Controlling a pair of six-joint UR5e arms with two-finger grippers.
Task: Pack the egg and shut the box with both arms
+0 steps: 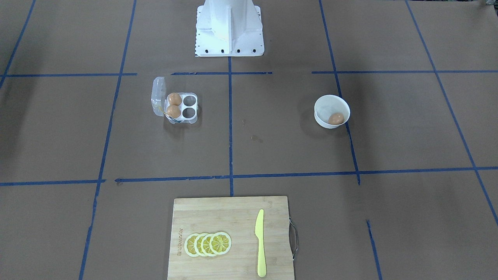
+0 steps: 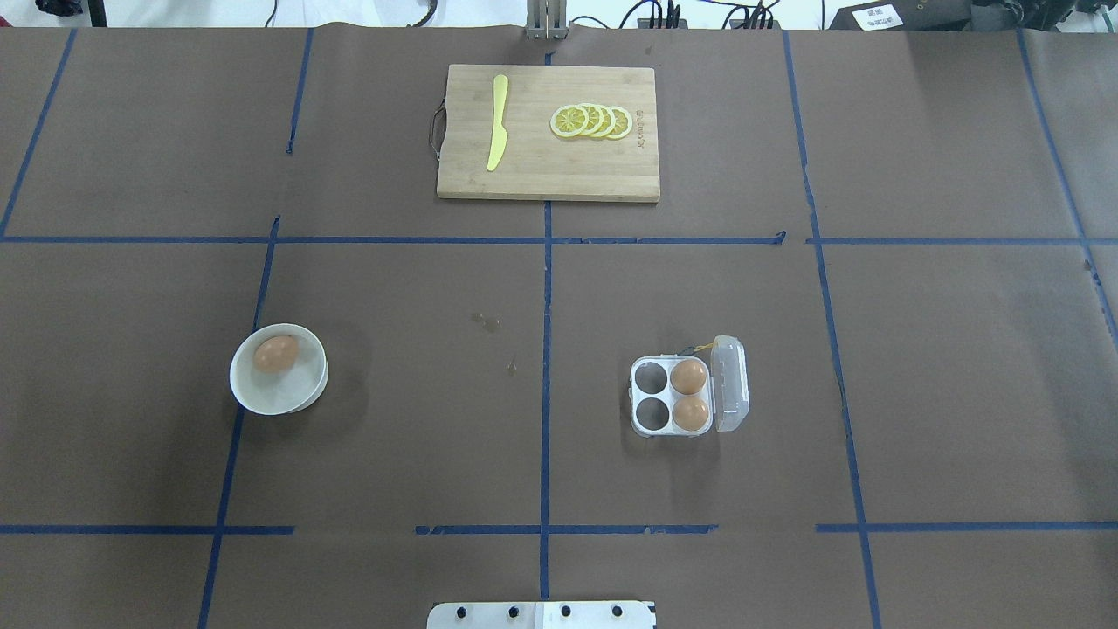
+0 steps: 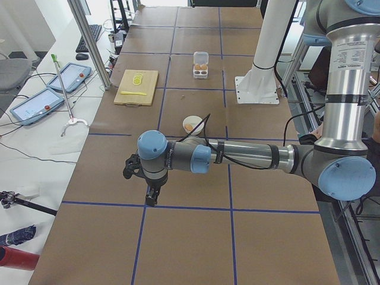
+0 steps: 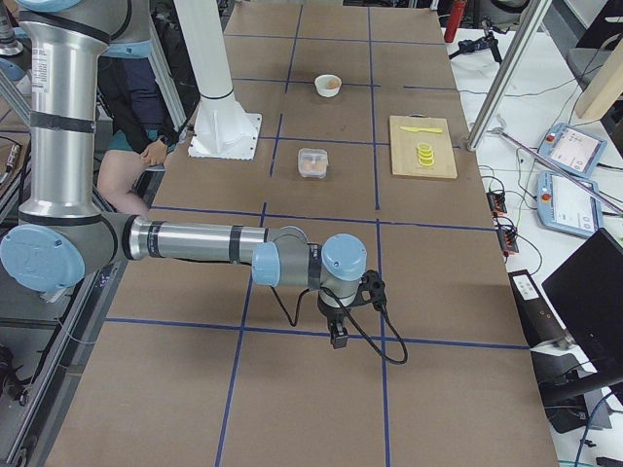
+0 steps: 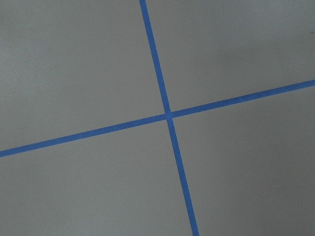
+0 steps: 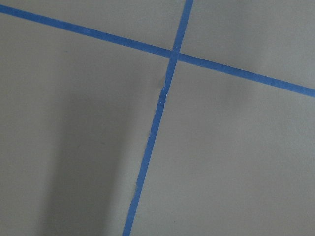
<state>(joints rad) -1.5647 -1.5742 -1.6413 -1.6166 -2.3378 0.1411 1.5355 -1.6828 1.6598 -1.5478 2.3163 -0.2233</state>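
Egg sits in bowl at left | box at right, lid open for loading | left gripper, right gripper hang at table ends; both empty, open or closed unreadable

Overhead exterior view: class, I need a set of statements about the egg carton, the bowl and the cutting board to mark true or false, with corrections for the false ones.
1. The carton has its lid open. True.
2. All four cells of the carton are filled. False: two eggs sit in the cells beside the lid, and the other two cells are empty.
3. A single egg lies in the white bowl. True.
4. The bowl also holds the cutlery. False: the yellow knife lies on the cutting board, apart from the lemon slices.
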